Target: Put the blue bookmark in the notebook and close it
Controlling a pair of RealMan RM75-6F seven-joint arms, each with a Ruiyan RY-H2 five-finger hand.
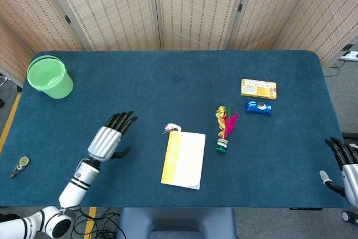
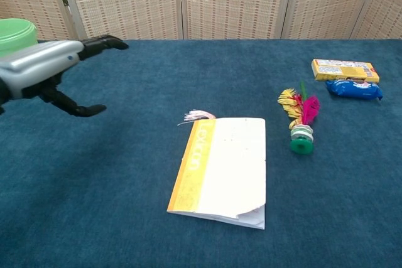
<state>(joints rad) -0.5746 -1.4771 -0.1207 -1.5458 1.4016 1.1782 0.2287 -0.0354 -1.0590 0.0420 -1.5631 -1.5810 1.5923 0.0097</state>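
Note:
The notebook (image 1: 183, 159) (image 2: 222, 169) lies closed on the blue table, yellow spine to the left, white cover up. A pink tassel (image 1: 172, 127) (image 2: 197, 115) pokes out from its top left corner; the bookmark itself is hidden. My left hand (image 1: 109, 136) (image 2: 47, 69) hovers well to the left of the notebook, fingers stretched out and apart, holding nothing. My right hand (image 1: 343, 170) shows at the right edge of the head view, off the table, fingers spread and empty.
A feathered shuttlecock (image 1: 225, 129) (image 2: 300, 120) lies just right of the notebook. A yellow box (image 1: 258, 88) (image 2: 345, 69) and a blue packet (image 1: 258, 107) (image 2: 353, 88) sit at the right. A green bucket (image 1: 50, 76) stands at the far left corner. A small tape measure (image 1: 20, 164) lies by the left edge.

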